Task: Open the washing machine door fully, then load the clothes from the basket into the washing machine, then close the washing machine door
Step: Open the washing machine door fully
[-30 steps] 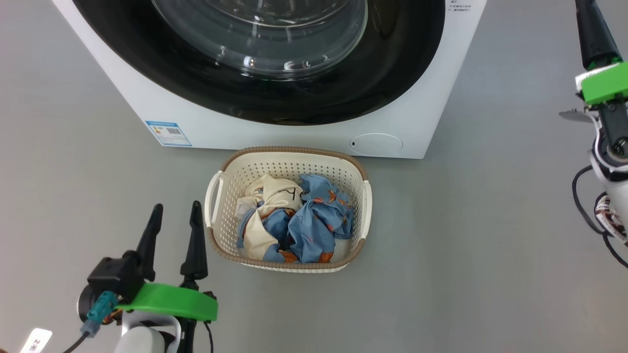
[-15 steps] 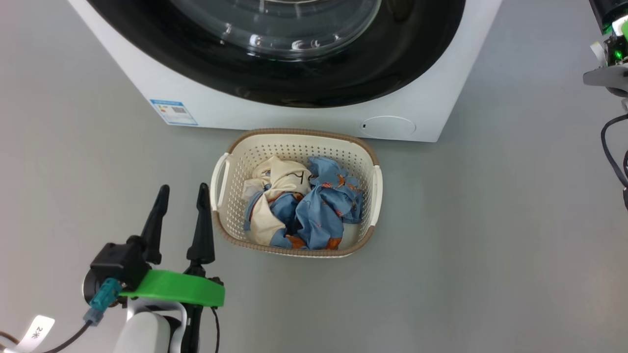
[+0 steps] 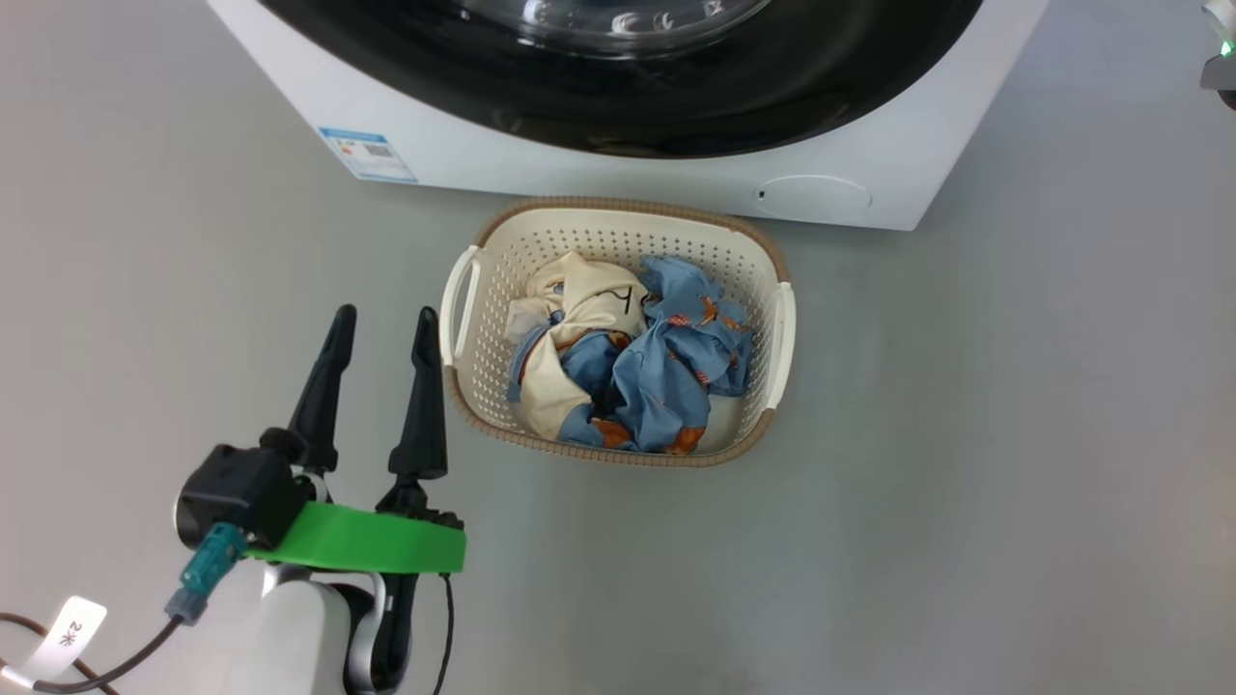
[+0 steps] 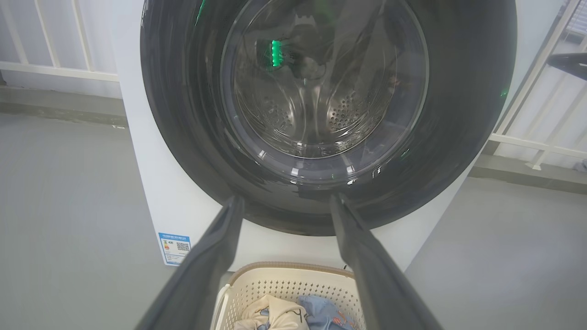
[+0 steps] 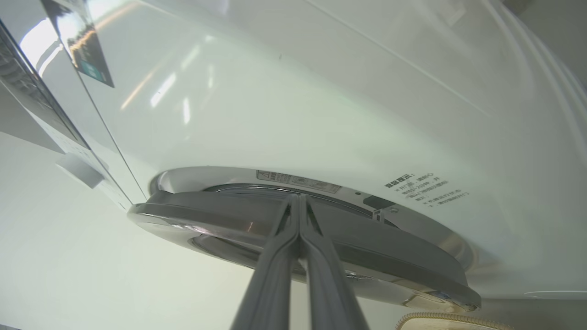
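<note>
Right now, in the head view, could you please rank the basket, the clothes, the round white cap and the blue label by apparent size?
1. basket
2. clothes
3. round white cap and blue label: these look about alike, so I will not rank them.

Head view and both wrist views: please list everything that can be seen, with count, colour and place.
washing machine: one, white, on the floor behind the basket
washing machine door: one, black rim with clear glass, on the machine's front
label: one, blue, machine's lower left corner
cap: one, white, round, machine's lower right
basket: one, cream with brown rim, before the machine
clothes: one bundle, blue and cream, inside the basket
floor: grey
railing: white bars, behind the machine
left claw: open, dark, left of the basket
right claw: shut, dark, tips at the door's edge
</note>
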